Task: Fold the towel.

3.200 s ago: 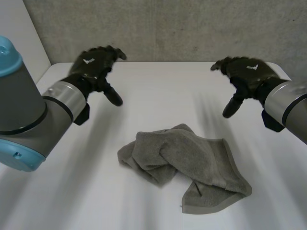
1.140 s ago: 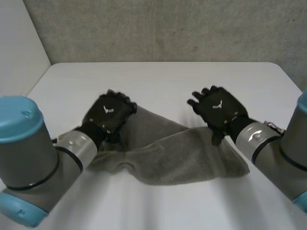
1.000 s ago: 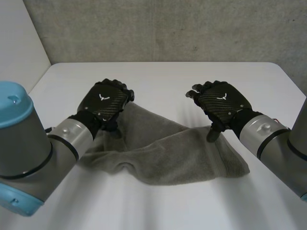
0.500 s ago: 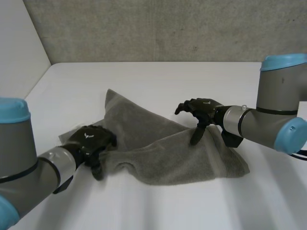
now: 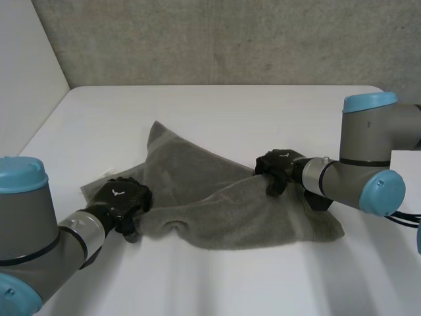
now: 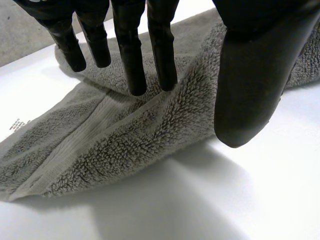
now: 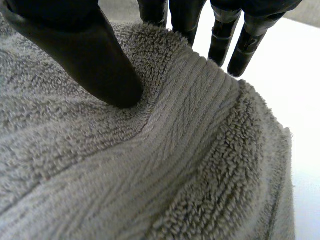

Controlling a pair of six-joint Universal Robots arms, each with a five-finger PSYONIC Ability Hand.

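Observation:
A grey terry towel [image 5: 197,191] lies loosely spread and rumpled in the middle of the white table [image 5: 230,112]. My left hand [image 5: 122,201] rests low at the towel's near left part. In the left wrist view its straight fingers [image 6: 162,50] touch a raised fold of the towel [image 6: 125,130], while the thumb [image 6: 250,85] stands apart over bare table. My right hand [image 5: 279,168] is at the towel's right side. Its thumb [image 7: 85,55] digs into the towel [image 7: 175,165] and its fingers [image 7: 225,35] curl behind a pinched ridge of cloth.
A grey concrete wall [image 5: 230,39] stands behind the table's far edge. A white care label [image 6: 14,125] lies at a flat towel corner beside my left hand. Bare table surrounds the towel on all sides.
The right hand has curled its fingers and thumb onto a ridge of the towel. The left hand has bent its fingers a little and come down to the left part.

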